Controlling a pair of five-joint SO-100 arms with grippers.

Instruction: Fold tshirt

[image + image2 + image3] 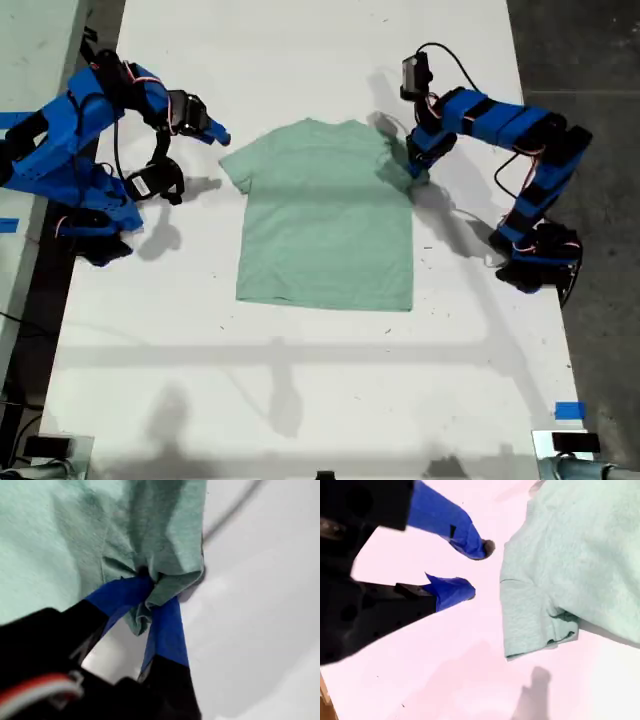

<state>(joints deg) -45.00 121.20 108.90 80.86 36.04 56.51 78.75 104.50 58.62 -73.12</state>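
Pinched shut on bunched cloth, my first gripper (150, 592) shows in the first wrist view with its two blue fingers (167, 630) meeting on a gathered fold of the one tshirt (65, 530); white table (260, 605) lies beside the cloth.

From the second wrist view, my second gripper (477, 570) stands open with a clear gap between its two blue fingertips (452, 590), holding nothing. It hangs over bare table (445, 680), just beside the tshirt's sleeve (530, 620) and apart from it.

Across the exterior view I count two blue arms and one tshirt (325, 220), which lies flat near the middle of the white table (300, 400), collar toward 12 o'clock and hem toward 6 o'clock. My first gripper (412, 170) is at the garment's 2 o'clock, down on the sleeve at the exterior view's right, where the cloth is rumpled and darker. My second gripper (212, 133) is at the garment's 10 o'clock, near the other sleeve (235, 168) without touching it. A strip of blue tape (569, 410) sits on the table toward 5 o'clock.
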